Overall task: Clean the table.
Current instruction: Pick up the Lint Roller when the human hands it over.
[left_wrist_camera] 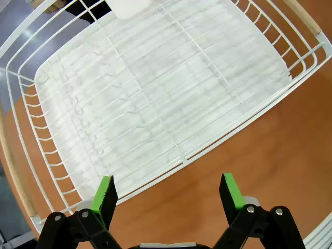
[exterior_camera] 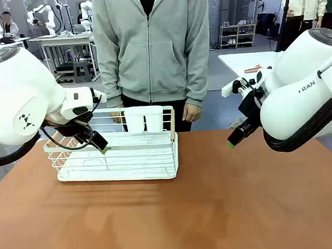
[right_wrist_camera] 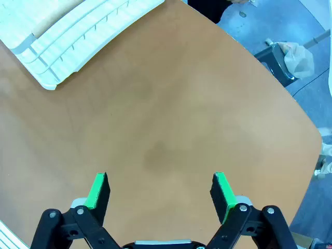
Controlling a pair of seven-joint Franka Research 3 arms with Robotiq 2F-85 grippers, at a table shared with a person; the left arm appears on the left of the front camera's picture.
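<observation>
The reddish-brown table [exterior_camera: 216,200] spans the front view, bare across its middle and right. My left gripper [exterior_camera: 101,145] hangs over the left end of the white wire rack [exterior_camera: 117,158]. In the left wrist view that gripper [left_wrist_camera: 168,191] is open, nothing between its green pads [left_wrist_camera: 105,193], above the rack's front rim [left_wrist_camera: 207,145] and the tabletop [left_wrist_camera: 259,166]. My right gripper [exterior_camera: 233,139] hovers over the table's far right part. It also stands open [right_wrist_camera: 161,188] and empty above bare tabletop [right_wrist_camera: 166,129].
Two white cups [exterior_camera: 143,119] sit at the back of the rack. A person in a grey hoodie [exterior_camera: 150,46] stands at the far edge, hands [exterior_camera: 192,112] low beside the rack. A rack corner [right_wrist_camera: 52,46] lies up left of my right gripper. The table's rounded corner [right_wrist_camera: 306,135] is near.
</observation>
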